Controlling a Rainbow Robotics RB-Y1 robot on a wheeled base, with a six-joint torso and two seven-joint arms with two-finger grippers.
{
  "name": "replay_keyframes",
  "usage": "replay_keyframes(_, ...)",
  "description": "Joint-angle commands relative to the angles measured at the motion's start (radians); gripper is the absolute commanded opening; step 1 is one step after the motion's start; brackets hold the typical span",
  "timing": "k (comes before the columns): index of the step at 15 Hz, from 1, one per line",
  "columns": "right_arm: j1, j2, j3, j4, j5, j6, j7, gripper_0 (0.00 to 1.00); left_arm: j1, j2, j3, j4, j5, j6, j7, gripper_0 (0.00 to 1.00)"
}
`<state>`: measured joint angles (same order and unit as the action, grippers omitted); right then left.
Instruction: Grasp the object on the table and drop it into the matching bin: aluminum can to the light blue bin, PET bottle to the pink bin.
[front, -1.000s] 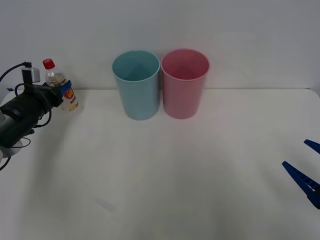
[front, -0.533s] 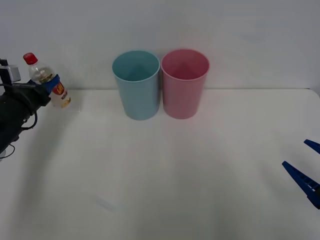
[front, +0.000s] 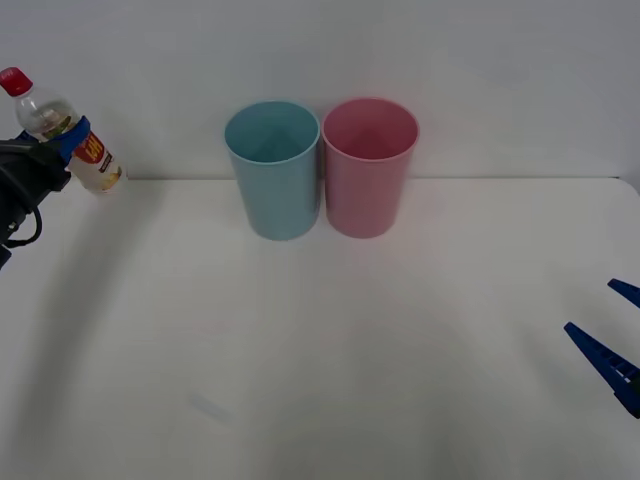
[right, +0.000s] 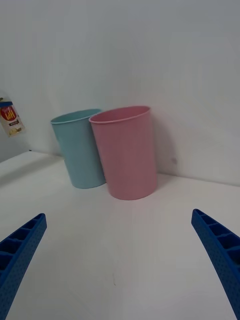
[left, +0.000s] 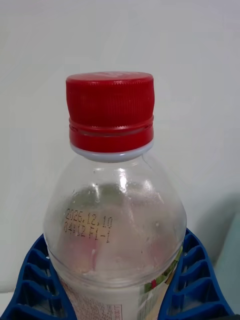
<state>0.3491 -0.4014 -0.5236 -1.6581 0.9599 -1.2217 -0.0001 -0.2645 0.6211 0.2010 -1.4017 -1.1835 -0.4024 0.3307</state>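
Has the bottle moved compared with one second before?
Yes. The PET bottle, held by the left gripper, went up and left, farther from the light blue bin.

PET bottle (right: 10, 117) seemingly edge-cropped.

Left tool (front: 62, 140) raised at far left, clamped; right tool (front: 612, 345) also raised, fingers spread.

The tall round light blue plastic bin (front: 272, 170) and tall round pink plastic bin (front: 368, 166) stand touching at the rear of the wide white tabletop (front: 330, 340); elsewhere the surface lies open.
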Motion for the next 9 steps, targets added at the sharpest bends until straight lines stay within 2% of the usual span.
replay_keyframes(1, 0.0, 0.0, 0.0, 0.0, 0.0, 0.0, 0.0, 1.0, 0.008, 0.048, -0.012, -0.049, -0.016, -0.006, 0.074, 0.0)
replay_keyframes(4, 0.0, 0.0, 0.0, 0.0, 0.0, 0.0, 0.0, 1.0, -0.009, 0.124, -0.064, -0.086, -0.036, -0.001, 0.177, 0.0)
replay_keyframes(6, 0.0, 0.0, 0.0, 0.0, 0.0, 0.0, 0.0, 1.0, -0.048, 0.152, -0.103, -0.088, -0.036, -0.001, 0.208, 0.0)
replay_keyframes(9, 0.0, 0.0, 0.0, 0.0, 0.0, 0.0, 0.0, 1.0, -0.147, 0.166, -0.181, -0.086, -0.077, 0.001, 0.332, 0.0)
